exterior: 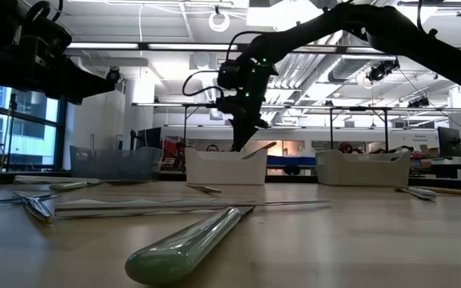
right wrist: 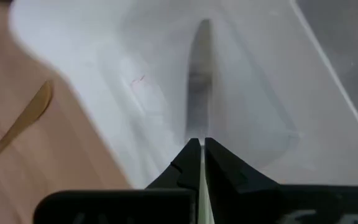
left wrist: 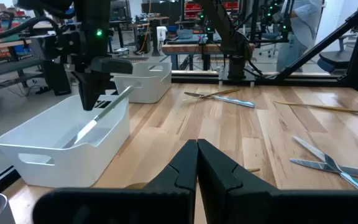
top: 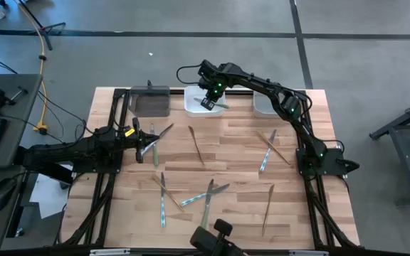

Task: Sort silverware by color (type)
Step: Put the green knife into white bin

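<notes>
My right gripper (top: pixel 208 102) hangs over the white bin (top: pixel 191 99) at the table's far edge, shut on a knife (left wrist: pixel 98 121) with a pale green handle. The knife slants down into the bin, and its upper end (exterior: pixel 262 148) sticks out above the rim. Other silverware lies loose on the table: bronze pieces (top: pixel 196 146) (top: pixel 276 146) (top: pixel 267 208), blue pieces (top: pixel 265 158) (top: pixel 162 199) and two green pieces (top: pixel 206 206). My left gripper (top: pixel 148 146) waits shut near the table's left edge, holding nothing. My right gripper pinches the knife between its two fingers where the blade (right wrist: pixel 197 99) gives way to the pale green handle (right wrist: pixel 202 193). The fingers come slanting down from above. The knife is tilted, its blade end low inside the white bin; whether the tip touches the bin floor I cannot tell.
A dark bin (top: pixel 151 102) stands left of the white one and a pale bin (top: pixel 269 105) right of it, all along the far edge. A crossed pair of pieces (top: pixel 212 190) lies mid-table. A green-handled piece (exterior: pixel 186 244) lies close to the low camera.
</notes>
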Robot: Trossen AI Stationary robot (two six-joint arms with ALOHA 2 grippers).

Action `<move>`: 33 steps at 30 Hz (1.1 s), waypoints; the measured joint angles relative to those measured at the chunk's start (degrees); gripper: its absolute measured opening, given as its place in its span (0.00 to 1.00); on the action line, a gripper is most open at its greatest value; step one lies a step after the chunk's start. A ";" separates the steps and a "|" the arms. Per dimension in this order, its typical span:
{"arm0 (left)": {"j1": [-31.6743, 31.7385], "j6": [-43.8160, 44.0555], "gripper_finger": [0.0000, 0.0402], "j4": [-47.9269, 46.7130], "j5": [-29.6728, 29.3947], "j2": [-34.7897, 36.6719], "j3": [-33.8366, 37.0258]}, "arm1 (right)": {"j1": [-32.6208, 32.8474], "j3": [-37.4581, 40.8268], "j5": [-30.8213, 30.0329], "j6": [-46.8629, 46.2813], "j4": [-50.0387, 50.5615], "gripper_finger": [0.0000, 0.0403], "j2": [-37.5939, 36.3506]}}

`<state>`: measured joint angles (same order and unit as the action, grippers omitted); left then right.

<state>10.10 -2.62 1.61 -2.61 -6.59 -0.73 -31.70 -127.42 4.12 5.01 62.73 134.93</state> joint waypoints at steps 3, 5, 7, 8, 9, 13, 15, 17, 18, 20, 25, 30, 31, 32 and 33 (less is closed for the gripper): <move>-0.02 0.62 0.00 -0.07 0.01 0.00 0.00 | 1.39 0.00 -0.25 3.82 1.34 0.02 -1.89; -0.01 0.89 0.00 -0.30 0.02 -0.10 0.00 | 2.56 -0.01 -0.40 7.20 1.90 0.01 -3.43; -0.01 1.06 0.00 -0.64 0.03 -0.44 0.00 | 3.78 0.03 -0.11 9.67 1.84 0.00 -4.44; -0.02 1.14 0.00 -0.68 0.02 -0.70 0.00 | 4.47 0.63 0.36 10.02 0.36 0.00 -4.83; -0.02 1.66 0.00 -0.87 0.04 -1.01 0.00 | 5.12 1.89 1.03 10.11 -2.44 0.00 -5.31; -0.02 3.44 0.00 -0.91 0.88 -2.78 0.02 | 7.40 11.46 4.65 10.22 -17.09 0.00 -6.65; 0.00 3.65 0.00 -0.88 0.90 -3.66 0.02 | 8.57 17.97 5.59 9.03 -26.34 0.00 -7.86; -0.02 3.58 0.00 -1.05 0.89 -4.51 0.02 | 9.72 24.52 5.90 7.41 -36.93 0.00 -9.83; 0.00 3.59 0.00 -0.93 0.94 -5.02 0.02 | 10.20 27.60 5.95 6.19 -41.46 0.00 -11.20; 0.00 3.65 0.00 -0.81 1.79 -6.14 0.02 | 11.26 34.02 5.99 3.78 -48.92 0.00 -14.24; -0.02 3.62 0.00 0.04 3.50 -8.61 0.01 | 14.60 50.38 4.61 -2.07 -65.13 0.00 -22.92; -0.02 1.96 0.00 3.77 3.78 -11.09 0.04 | 16.41 64.78 -10.23 -9.52 -70.77 0.00 -31.73; -0.02 1.95 0.00 4.33 3.80 -11.60 0.04 | 16.23 66.81 -13.98 -11.54 -70.60 0.00 -33.55; -0.04 2.09 0.00 4.84 4.20 -12.20 0.04 | 15.90 68.46 -16.96 -13.64 -70.24 0.00 -35.55; -0.04 2.47 0.00 5.10 4.56 -12.76 0.04 | 15.70 69.79 -20.07 -15.43 -69.09 0.00 -37.66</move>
<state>10.07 -0.14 6.71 1.95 -19.35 -0.69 -16.01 -57.62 -15.95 -10.43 -6.36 97.26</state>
